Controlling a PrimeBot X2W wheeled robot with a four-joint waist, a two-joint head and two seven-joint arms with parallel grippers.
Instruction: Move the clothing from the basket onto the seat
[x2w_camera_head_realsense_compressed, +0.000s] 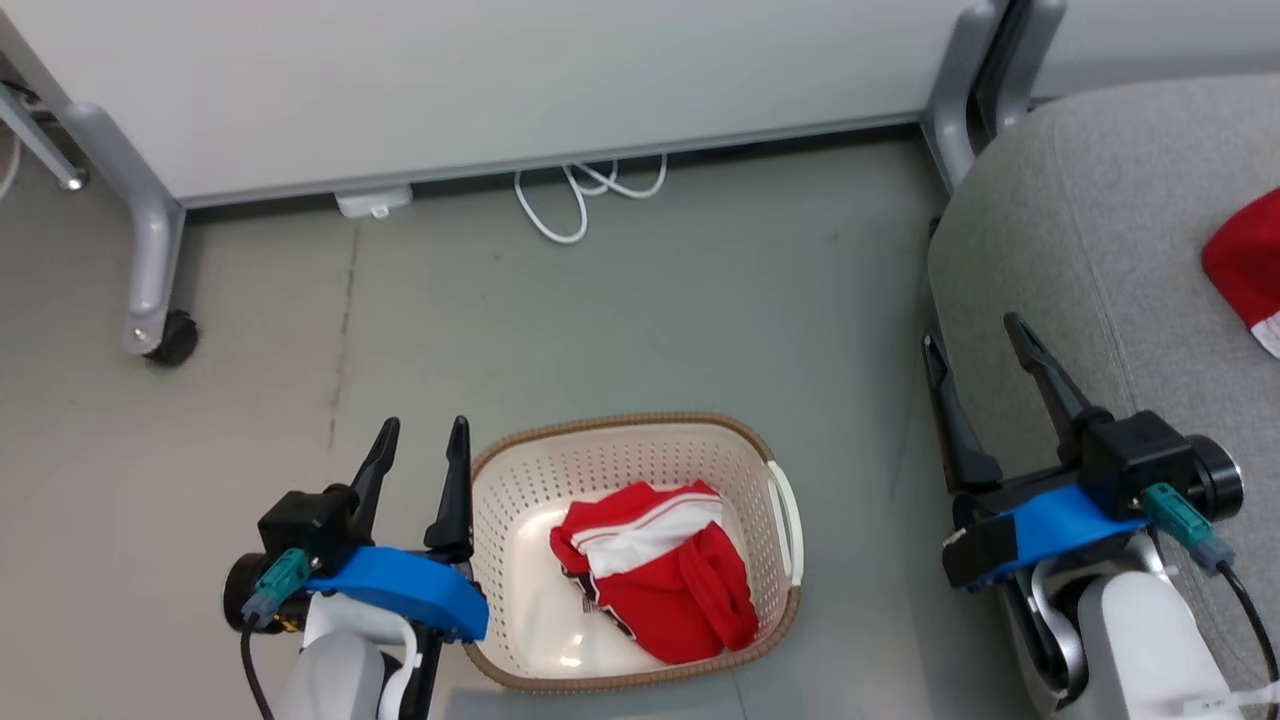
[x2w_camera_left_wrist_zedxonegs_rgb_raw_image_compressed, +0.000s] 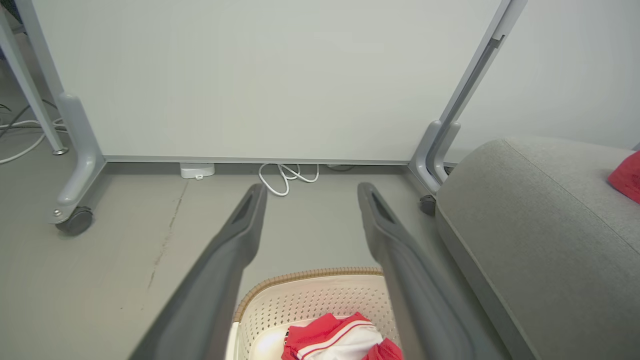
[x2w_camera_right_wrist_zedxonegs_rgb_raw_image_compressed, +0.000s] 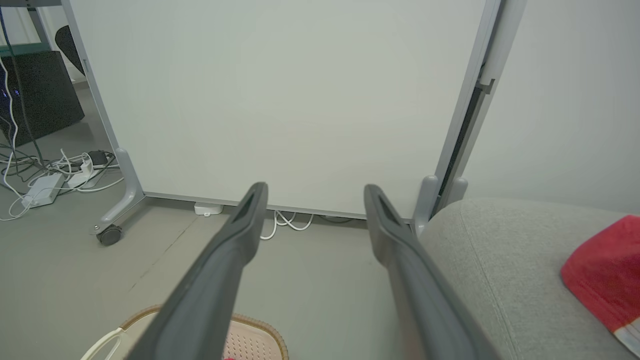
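Observation:
A red garment with white panels (x2w_camera_head_realsense_compressed: 655, 570) lies crumpled in the cream basket (x2w_camera_head_realsense_compressed: 775, 470) on the floor; its top shows in the left wrist view (x2w_camera_left_wrist_zedxonegs_rgb_raw_image_compressed: 337, 342). A second red garment (x2w_camera_head_realsense_compressed: 1248, 268) rests on the grey seat (x2w_camera_head_realsense_compressed: 1080, 240) at the right edge, also seen from the right wrist (x2w_camera_right_wrist_zedxonegs_rgb_raw_image_compressed: 605, 272). My left gripper (x2w_camera_head_realsense_compressed: 420, 445) is open just left of the basket rim, holding nothing. My right gripper (x2w_camera_head_realsense_compressed: 980, 345) is open at the seat's left edge, empty.
A white partition on wheeled grey legs (x2w_camera_head_realsense_compressed: 150, 250) stands behind the basket. White cable loops (x2w_camera_head_realsense_compressed: 585, 190) and a small white box (x2w_camera_head_realsense_compressed: 375, 202) lie at its base. Grey floor spreads between basket and partition. More cables and a power strip (x2w_camera_right_wrist_zedxonegs_rgb_raw_image_compressed: 45, 182) lie far left.

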